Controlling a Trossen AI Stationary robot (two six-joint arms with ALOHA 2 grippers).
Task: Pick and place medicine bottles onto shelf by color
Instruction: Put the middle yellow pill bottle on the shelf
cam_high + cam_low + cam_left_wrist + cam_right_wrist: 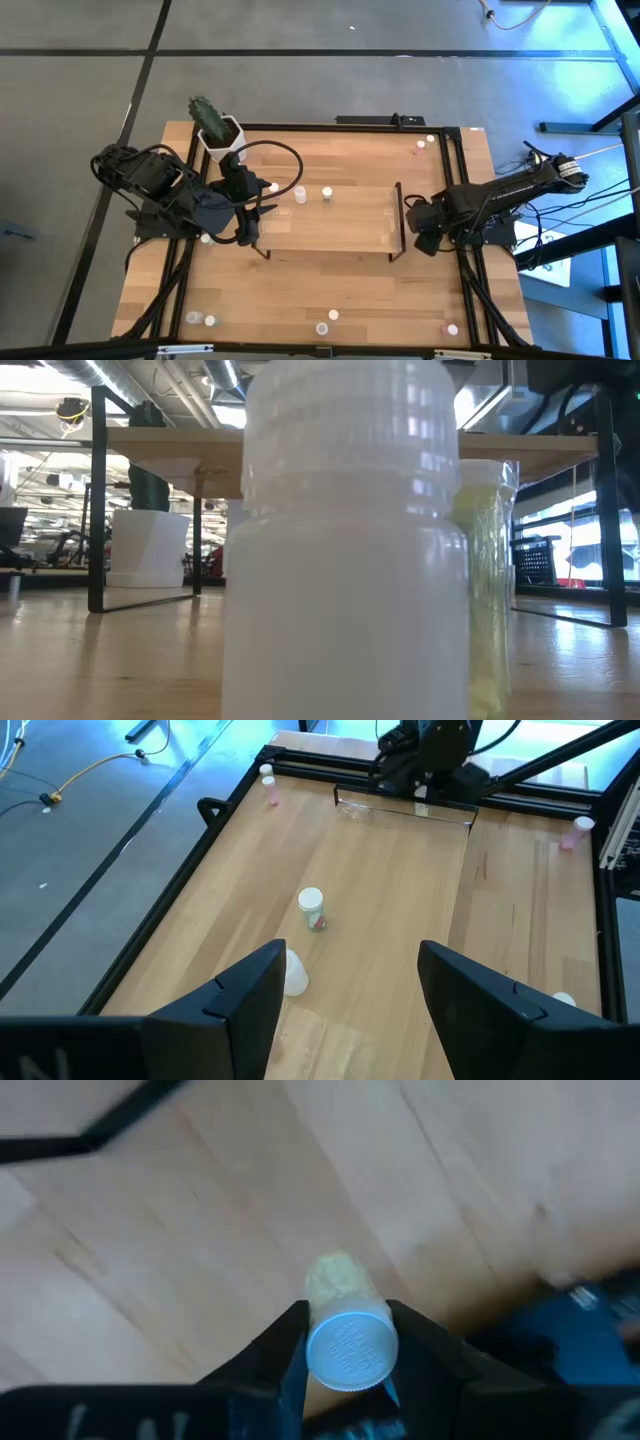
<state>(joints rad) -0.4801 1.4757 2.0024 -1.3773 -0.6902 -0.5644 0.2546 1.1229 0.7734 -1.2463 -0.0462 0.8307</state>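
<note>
Gripping a small pale-yellow, white-capped medicine bottle (345,1335), right hand (347,1350) at three o'clock of the light-wood shelf (330,225); left hand (345,990) wide at nine.

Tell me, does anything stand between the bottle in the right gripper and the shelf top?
Only the shelf's black end frame stands between the shelf top and the right gripper, shut on a yellowish bottle.
</note>
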